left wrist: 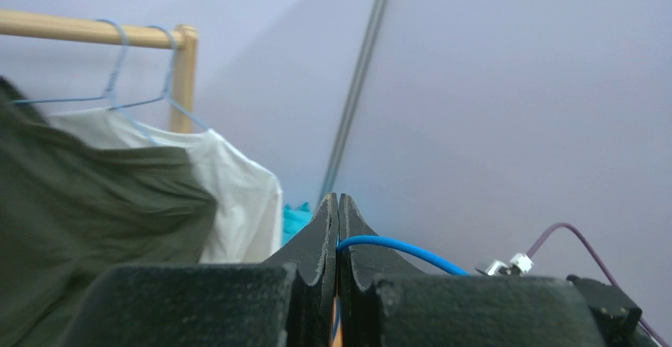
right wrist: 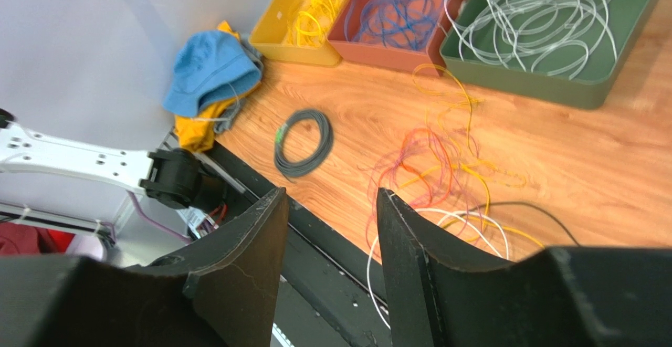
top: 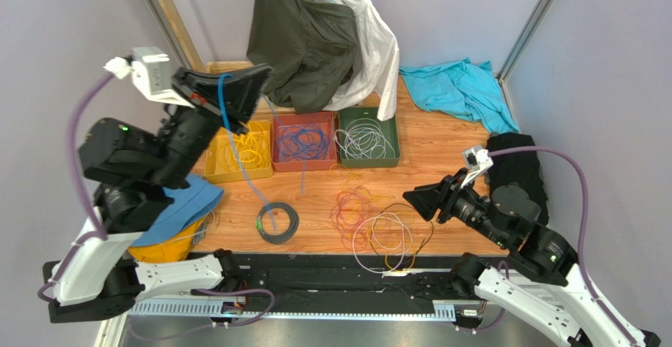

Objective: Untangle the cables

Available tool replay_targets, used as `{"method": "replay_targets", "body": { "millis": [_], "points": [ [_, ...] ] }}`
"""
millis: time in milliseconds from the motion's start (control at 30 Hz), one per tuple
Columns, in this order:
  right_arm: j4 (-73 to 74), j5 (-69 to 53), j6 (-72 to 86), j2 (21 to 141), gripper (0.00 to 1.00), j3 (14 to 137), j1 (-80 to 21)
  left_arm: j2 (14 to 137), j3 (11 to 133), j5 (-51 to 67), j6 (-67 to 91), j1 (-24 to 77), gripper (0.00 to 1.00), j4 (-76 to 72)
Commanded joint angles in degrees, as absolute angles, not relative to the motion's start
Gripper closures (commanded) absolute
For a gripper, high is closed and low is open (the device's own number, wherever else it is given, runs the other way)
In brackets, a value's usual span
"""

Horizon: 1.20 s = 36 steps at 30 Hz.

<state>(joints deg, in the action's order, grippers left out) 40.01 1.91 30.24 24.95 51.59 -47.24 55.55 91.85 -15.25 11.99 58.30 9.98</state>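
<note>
Blue cable (left wrist: pixel 402 246) between left jaws

Three bins out beyond the right gripper (right wrist: pixel 327 205): yellow bin (right wrist: pixel 296 52), red bin (right wrist: pixel 386 56), green bin (right wrist: pixel 513 87). One grey coil (right wrist: pixel 279 152) off its left finger, one loose tangle (right wrist: pixel 442 166) dead ahead. Left gripper (left wrist: pixel 337 205): one blue cable (left wrist: pixel 394 246) pinched, two garments (top: pixel 304 40) hanging beyond it.

Pale lavender walls (top: pixel 47 16) enclose a wooden desk (top: pixel 449 150) under even light. At the back, a wooden rail (left wrist: pixel 79 30) carries hangers (left wrist: pixel 116 57) with an olive garment (top: pixel 304 40) and a white shirt (top: pixel 378 56).
</note>
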Motion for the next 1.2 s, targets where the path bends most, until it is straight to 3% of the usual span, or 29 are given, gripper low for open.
{"method": "replay_targets", "body": {
  "millis": [0, 167, 333, 500, 767, 1167],
  "points": [
    [33.40, 0.88, 32.60, 23.47, 0.53, 46.33, -47.64, 60.46, 100.53, -25.47, 6.16, 58.10, 1.00, 34.35],
    [31.47, -1.76, 33.66, 22.15, 0.55, 41.58, -47.64, 63.28, 105.91, -32.61, 6.24, 55.29, 1.00, 43.50],
    [31.64, -1.58, 32.79, 21.36, 0.56, 39.29, -47.64, 66.26, 101.96, -24.90, 12.03, 43.96, 1.00, 47.55],
    [32.43, -0.53, 31.29, 21.01, 0.57, 38.67, -47.64, 70.57, 96.34, -18.64, 14.41, 35.00, 1.00, 43.08],
    [34.01, -0.09, 28.48, 22.15, 0.58, 40.25, -47.64, 82.59, 98.87, -12.31, 15.29, 26.38, 1.00, 38.24],
    [34.19, 2.46, 27.16, 21.36, 0.60, 38.50, -47.55, 95.10, 105.46, -8.44, 15.03, 21.53, 1.00, 33.23]
  ]
}}
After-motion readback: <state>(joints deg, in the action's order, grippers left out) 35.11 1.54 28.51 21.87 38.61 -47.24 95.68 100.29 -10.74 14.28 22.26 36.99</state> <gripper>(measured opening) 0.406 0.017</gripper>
